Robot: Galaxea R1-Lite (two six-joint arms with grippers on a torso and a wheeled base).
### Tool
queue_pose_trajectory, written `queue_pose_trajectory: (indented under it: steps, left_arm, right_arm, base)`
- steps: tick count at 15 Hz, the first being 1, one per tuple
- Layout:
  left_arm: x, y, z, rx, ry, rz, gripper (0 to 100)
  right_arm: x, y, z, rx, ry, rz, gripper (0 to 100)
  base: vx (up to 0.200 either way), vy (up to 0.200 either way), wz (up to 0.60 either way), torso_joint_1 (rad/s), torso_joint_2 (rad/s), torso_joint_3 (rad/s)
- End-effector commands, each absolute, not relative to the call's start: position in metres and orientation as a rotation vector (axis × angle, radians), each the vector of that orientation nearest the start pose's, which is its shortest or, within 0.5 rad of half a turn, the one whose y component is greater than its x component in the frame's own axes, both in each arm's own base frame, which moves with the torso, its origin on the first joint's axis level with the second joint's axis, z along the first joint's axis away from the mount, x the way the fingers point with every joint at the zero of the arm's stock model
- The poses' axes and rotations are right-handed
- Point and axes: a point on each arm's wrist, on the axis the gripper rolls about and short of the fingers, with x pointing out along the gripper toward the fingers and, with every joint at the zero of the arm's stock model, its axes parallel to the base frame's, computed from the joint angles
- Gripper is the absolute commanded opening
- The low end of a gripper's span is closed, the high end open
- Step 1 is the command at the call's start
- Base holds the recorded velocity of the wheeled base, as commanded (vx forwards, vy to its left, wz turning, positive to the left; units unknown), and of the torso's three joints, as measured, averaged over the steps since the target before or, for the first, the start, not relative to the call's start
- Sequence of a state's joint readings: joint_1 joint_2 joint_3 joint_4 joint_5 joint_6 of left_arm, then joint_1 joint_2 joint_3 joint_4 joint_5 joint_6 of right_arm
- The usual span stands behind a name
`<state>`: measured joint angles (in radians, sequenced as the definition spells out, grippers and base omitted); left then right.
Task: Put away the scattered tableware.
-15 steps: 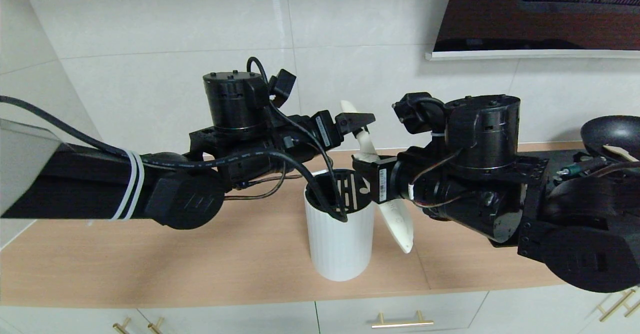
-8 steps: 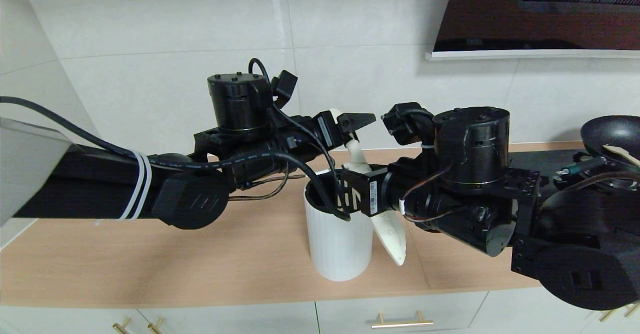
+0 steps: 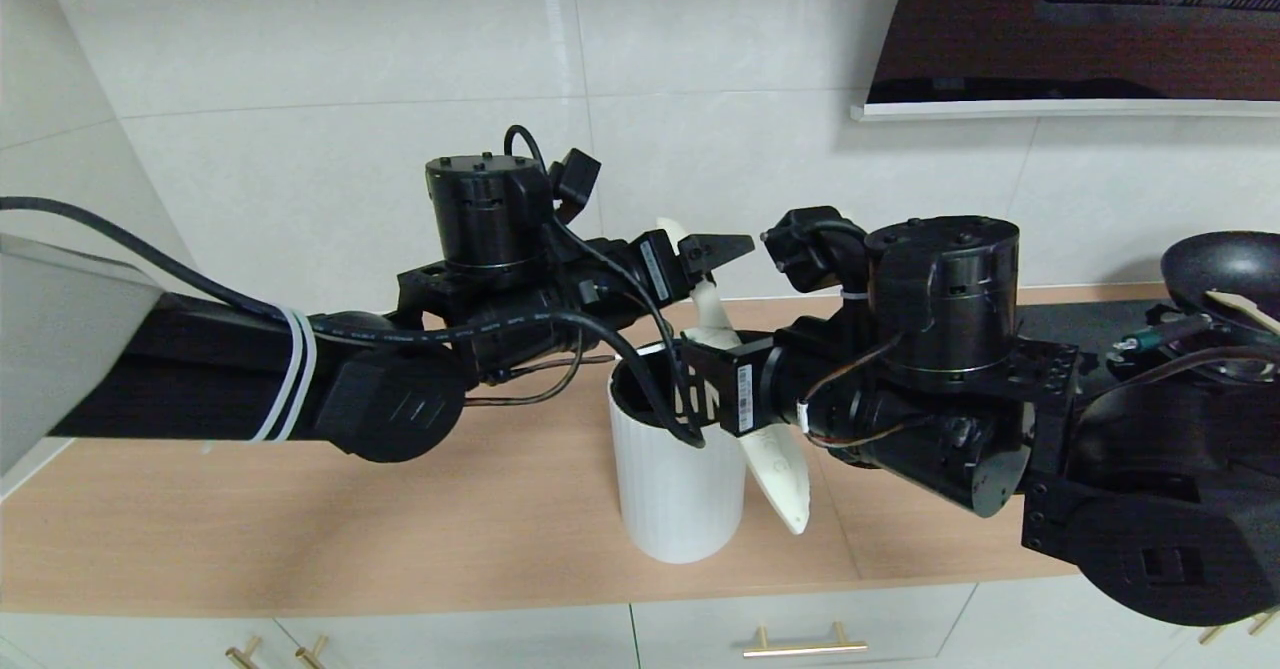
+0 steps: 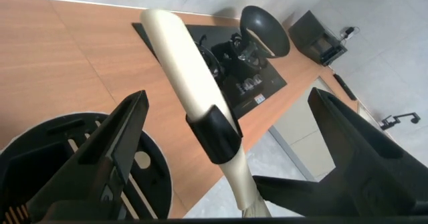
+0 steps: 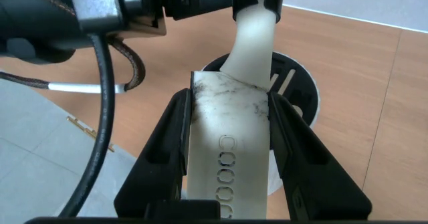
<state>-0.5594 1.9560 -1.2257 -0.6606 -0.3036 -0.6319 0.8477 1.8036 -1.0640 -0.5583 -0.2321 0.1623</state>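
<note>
A cream spatula with a black band on its handle hangs tilted beside and above the white ribbed utensil holder on the counter. My right gripper is shut on the spatula's solid blade, just over the holder's rim. My left gripper is open around the upper handle, with its fingers well apart from it. The holder's black divider insert lies below the left gripper.
The wooden counter runs along a tiled wall. A black cooktop with a dark pan sits at the right, under a range hood. Drawers with gold handles lie beneath the counter's front edge.
My right gripper has moved left and slightly down with the spatula, bringing it closer to the holder. The left gripper shifted slightly right and down along the handle.
</note>
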Motion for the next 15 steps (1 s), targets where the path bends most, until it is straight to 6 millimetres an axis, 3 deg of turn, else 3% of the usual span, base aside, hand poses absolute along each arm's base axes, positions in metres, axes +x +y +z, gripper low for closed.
queue_pose_trajectory:
  steps: [1,9,14,15]
  left_arm:
    - [0.331,-0.215,0.210,-0.582,0.342,-0.810,0]
    - [0.331,-0.215,0.209,-0.582,0.344,-0.810,0]
    - [0.328,-0.212,0.219,-0.591,0.297,-0.804,0]
    - [0.328,-0.212,0.220,-0.593,0.295,-0.805,0]
  right_arm:
    - [0.235,0.259,0.212,0.065,0.206,0.600,0]
    - [0.237,0.259,0.213,0.090,0.192,0.602,0]
    - [0.238,0.259,0.214,0.096,0.186,0.598,0]
    - [0.238,0.259,0.214,0.098,0.182,0.599,100]
  base:
    - [0.000,0.000,0.00,0.000,0.00,0.000]
    - [0.000,0.000,0.00,0.000,0.00,0.000]
    - [0.000,0.000,0.00,0.000,0.00,0.000]
    - [0.000,0.000,0.00,0.000,0.00,0.000]
